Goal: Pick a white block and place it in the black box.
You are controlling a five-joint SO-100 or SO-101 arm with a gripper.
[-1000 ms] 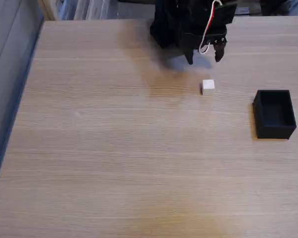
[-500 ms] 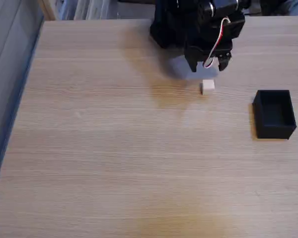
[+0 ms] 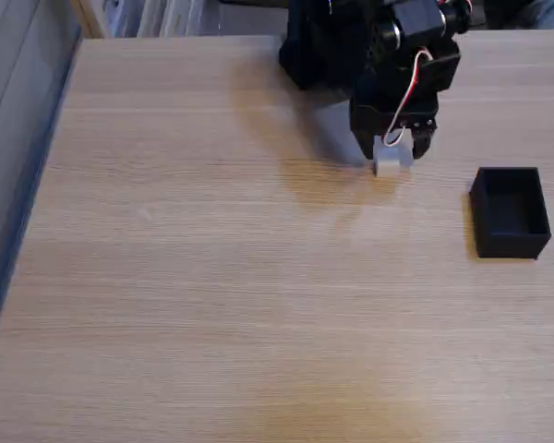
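In the fixed view the tiny white block (image 3: 386,167) rests on the wooden table, right of centre near the back. My black gripper (image 3: 393,150), with its red and white wires, has come down over the block; one finger stands on each side, with a gap between them, so it is open and straddling it. The block's top is partly hidden by the gripper. The black box (image 3: 511,244) sits empty on the table to the right of the block, well apart from the gripper.
The arm's black base (image 3: 314,46) stands at the table's back edge. The table's left edge (image 3: 37,185) borders a grey floor strip. Bare wood stretches across the front and left of the table.
The gripper has moved forward and down from behind the block until its fingers sit on either side of it. The block and the box have not moved.
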